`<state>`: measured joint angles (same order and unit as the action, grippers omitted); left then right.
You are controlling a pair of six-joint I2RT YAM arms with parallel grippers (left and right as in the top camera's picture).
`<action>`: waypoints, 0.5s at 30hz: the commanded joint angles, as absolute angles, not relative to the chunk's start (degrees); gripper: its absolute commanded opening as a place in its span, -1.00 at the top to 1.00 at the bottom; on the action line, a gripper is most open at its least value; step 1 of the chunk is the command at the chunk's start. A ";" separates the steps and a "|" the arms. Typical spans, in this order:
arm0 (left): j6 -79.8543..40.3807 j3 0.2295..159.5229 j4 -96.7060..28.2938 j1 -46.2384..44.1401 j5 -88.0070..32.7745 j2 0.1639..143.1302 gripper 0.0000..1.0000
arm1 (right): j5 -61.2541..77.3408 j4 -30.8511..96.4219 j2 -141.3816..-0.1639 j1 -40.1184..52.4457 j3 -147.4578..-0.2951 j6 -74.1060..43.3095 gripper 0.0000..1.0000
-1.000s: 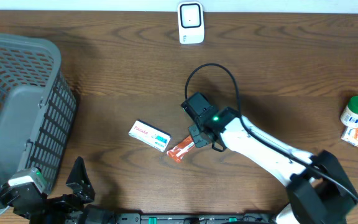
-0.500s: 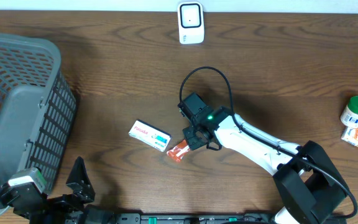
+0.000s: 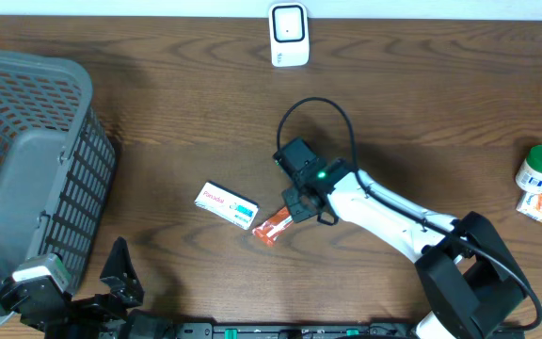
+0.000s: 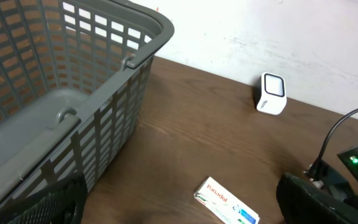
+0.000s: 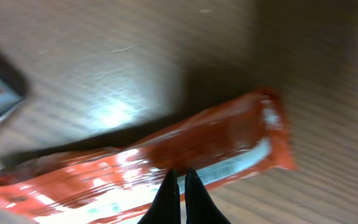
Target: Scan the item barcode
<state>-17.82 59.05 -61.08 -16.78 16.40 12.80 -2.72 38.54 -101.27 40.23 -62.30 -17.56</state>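
Right wrist had nudged slightly left and back over the last second, the packet staying where it lay. My right gripper (image 5: 180,184) was shut empty above the orange foil sachet (image 5: 216,140). The sachet lay on the brown wooden table (image 3: 422,122), one end near the white-and-blue tablet box (image 3: 226,204). Step judged: item not yet grasped. Next move: open the gripper and grasp the sachet, then carry it to the white scanner unit (image 3: 289,35), well apart at the far edge, barcode facing it.
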 commanded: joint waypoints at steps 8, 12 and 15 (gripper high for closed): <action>-17.89 59.02 -60.84 -16.80 16.10 12.80 -0.95 | -2.68 38.54 -101.38 37.87 -62.83 -16.95 0.97; -17.89 59.02 -60.84 -16.80 16.10 12.80 -0.95 | 0.75 38.59 -101.38 38.15 -62.83 -16.45 0.97; -17.89 59.02 -60.84 -16.80 16.10 12.80 -0.94 | 2.07 38.57 -101.38 38.15 -62.83 -16.51 0.97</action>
<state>-17.82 59.05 -61.08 -16.78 16.40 12.80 -0.36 38.52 -101.27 37.69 -62.30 -17.32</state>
